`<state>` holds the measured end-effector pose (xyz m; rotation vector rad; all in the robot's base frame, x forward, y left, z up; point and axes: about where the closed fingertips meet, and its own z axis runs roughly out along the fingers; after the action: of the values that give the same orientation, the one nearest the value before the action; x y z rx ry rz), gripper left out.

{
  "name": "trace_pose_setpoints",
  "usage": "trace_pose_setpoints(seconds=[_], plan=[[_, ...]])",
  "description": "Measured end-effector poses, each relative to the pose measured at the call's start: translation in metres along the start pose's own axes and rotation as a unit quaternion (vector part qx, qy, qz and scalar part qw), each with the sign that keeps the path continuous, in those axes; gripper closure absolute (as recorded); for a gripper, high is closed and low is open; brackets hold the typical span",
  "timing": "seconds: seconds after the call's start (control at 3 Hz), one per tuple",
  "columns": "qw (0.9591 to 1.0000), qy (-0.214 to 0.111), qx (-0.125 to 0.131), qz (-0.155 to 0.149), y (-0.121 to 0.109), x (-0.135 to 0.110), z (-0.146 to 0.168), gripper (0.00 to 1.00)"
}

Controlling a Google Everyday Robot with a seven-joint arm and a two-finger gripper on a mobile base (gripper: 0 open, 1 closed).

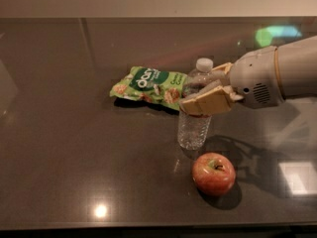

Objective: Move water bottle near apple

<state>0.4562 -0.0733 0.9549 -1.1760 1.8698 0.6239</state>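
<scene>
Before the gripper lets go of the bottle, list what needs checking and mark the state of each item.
1. Grip: gripper closed around the water bottle just below its cap: ok.
2. Bottle upright: ok.
3. Closeness to the apple: bottle stands just behind and left of it, with a small gap: ok.
4. Bottle base resting on the table: cannot tell.
5. Set-down spot: bare table around the base, and the snack bag lies farther back: ok.
</scene>
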Motion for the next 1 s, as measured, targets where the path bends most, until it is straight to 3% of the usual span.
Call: trace_pose_setpoints(seconds=[1.0], plan=[[0.9996, -0.015, 0.024, 0.002, -0.0013, 0.0181, -0.0023, 0.22]])
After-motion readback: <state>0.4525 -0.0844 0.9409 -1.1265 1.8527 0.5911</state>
